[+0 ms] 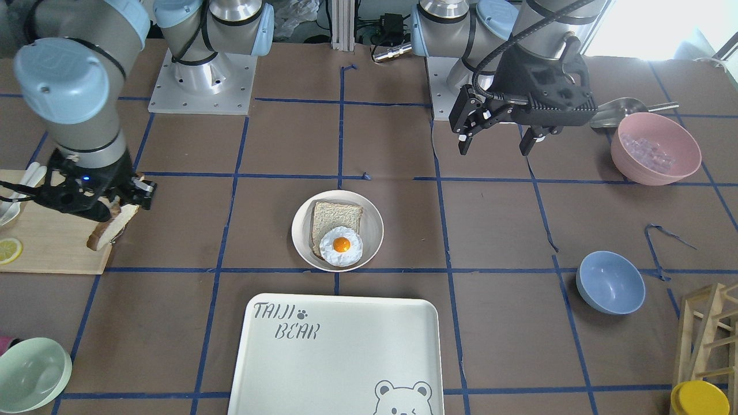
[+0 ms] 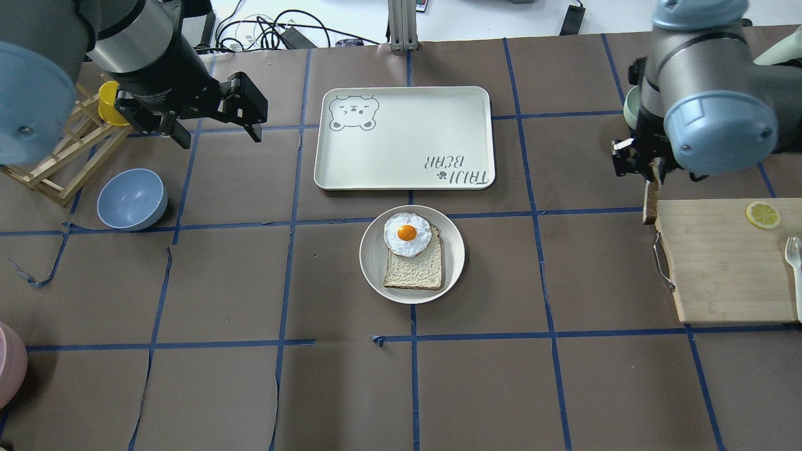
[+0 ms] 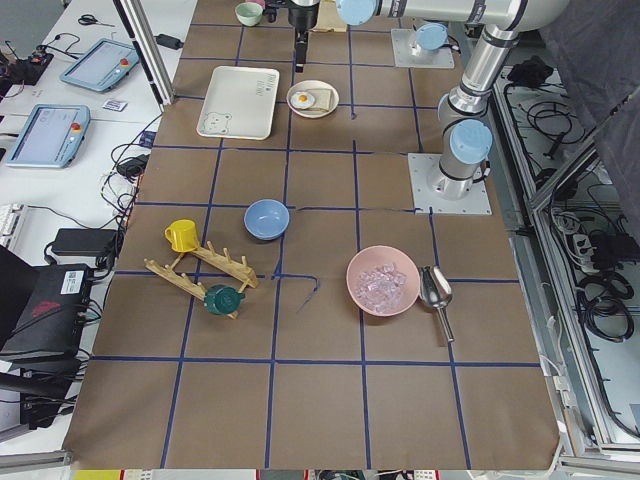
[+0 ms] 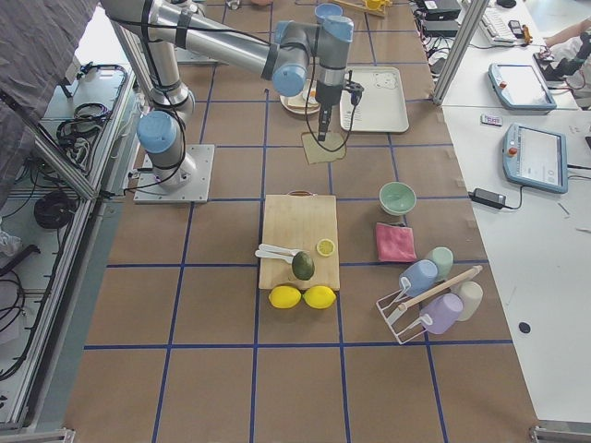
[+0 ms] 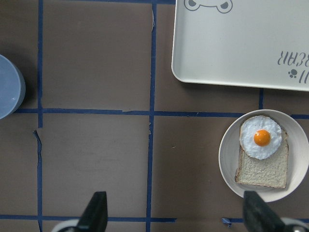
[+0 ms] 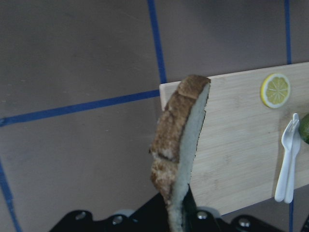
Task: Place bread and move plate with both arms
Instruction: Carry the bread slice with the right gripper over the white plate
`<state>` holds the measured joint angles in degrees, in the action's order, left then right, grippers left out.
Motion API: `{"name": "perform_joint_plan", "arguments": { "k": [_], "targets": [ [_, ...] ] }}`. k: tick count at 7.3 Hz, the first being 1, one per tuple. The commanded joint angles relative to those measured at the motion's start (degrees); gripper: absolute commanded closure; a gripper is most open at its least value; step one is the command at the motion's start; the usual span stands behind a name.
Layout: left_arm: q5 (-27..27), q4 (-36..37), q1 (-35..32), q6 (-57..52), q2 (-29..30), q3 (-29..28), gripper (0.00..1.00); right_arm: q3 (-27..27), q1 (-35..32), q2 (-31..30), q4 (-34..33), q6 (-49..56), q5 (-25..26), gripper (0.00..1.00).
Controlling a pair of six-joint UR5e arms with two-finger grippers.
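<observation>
As the overhead view shows, the left gripper (image 2: 219, 131) hovers beyond the blue bowl (image 2: 131, 199), jaws spread wide and empty; at centre the plate (image 2: 371, 258) carries a smaller toast slice (image 2: 413, 274) topped by a fried egg (image 2: 407, 233), beside the TAIJI BEAR tray (image 2: 401, 156); the right gripper (image 1: 131, 196) clamps the bread (image 6: 181, 140), hanging edge-on over the cutting board's (image 2: 720, 263) corner

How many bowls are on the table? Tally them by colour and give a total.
Pink bowl: 1
Blue bowl: 1
Green bowl: 1
Total: 3
</observation>
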<state>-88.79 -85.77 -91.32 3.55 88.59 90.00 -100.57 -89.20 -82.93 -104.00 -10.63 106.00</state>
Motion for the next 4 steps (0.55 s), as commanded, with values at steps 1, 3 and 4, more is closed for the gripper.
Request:
{"name": "perform_joint_plan", "arguments": {
  "k": [1,3,4],
  "targets": [
    [0.02,-0.01,0.0,0.06,0.0,0.0,0.0,2.48,-16.9,2.67,4.15,-23.98,-6.83,1.0],
    [-0.07,-0.01,0.0,0.06,0.0,0.0,0.0,2.66,-24.41,6.36,2.5,-34.59,-9.66,1.0],
    [-0.07,-0.01,0.0,0.06,0.0,0.0,0.0,2.57,-26.62,7.85,0.66,-35.59,-10.1,1.0]
  ]
}}
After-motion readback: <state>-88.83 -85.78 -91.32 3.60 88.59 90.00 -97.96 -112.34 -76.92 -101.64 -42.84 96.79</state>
